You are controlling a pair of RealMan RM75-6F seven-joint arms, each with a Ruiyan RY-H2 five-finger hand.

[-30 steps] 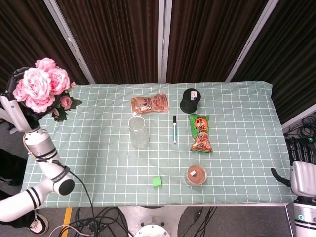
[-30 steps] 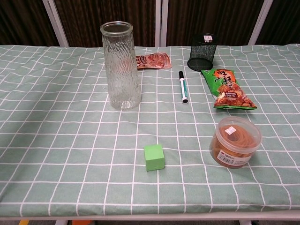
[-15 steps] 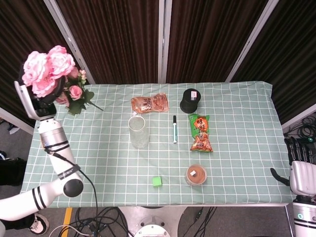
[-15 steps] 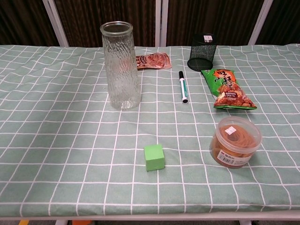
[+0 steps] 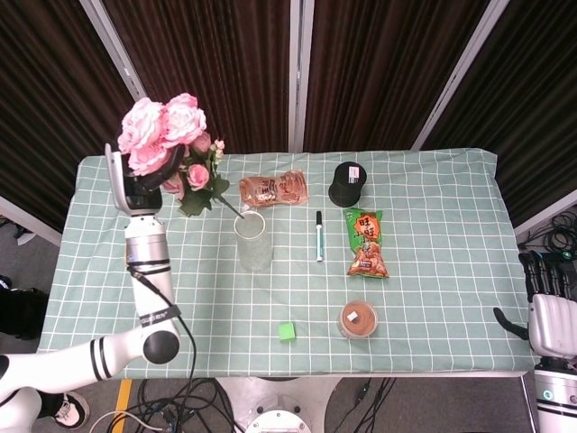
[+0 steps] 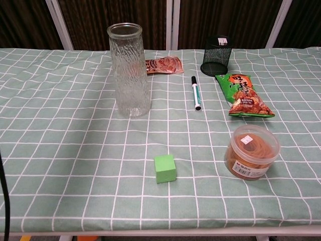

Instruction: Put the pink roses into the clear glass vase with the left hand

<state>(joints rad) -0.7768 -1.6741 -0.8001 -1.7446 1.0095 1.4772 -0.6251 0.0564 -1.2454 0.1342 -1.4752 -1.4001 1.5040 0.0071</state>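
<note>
In the head view my left hand (image 5: 144, 187) holds the bunch of pink roses (image 5: 162, 131) up above the table's back left part. The blooms are on top and the green leaves (image 5: 199, 191) hang beside the hand. A thin stem end reaches toward the rim of the clear glass vase (image 5: 253, 240), which stands upright just right of the bunch. The chest view shows the ribbed vase (image 6: 130, 70) empty, with neither the roses nor the left hand in sight. My right hand (image 5: 546, 298) hangs off the table's right edge, holding nothing, fingers loosely apart.
On the green checked cloth (image 5: 433, 207) lie an orange snack pack (image 5: 273, 189), a black mesh pen cup (image 5: 348, 183), a marker (image 5: 318, 235), a green snack bag (image 5: 365, 242), a tub of rubber bands (image 5: 358, 319) and a green cube (image 5: 287, 332).
My left arm has swung the roses from beyond the table's left edge rightward over the table, up close to the vase. The right hand has stayed still.
</note>
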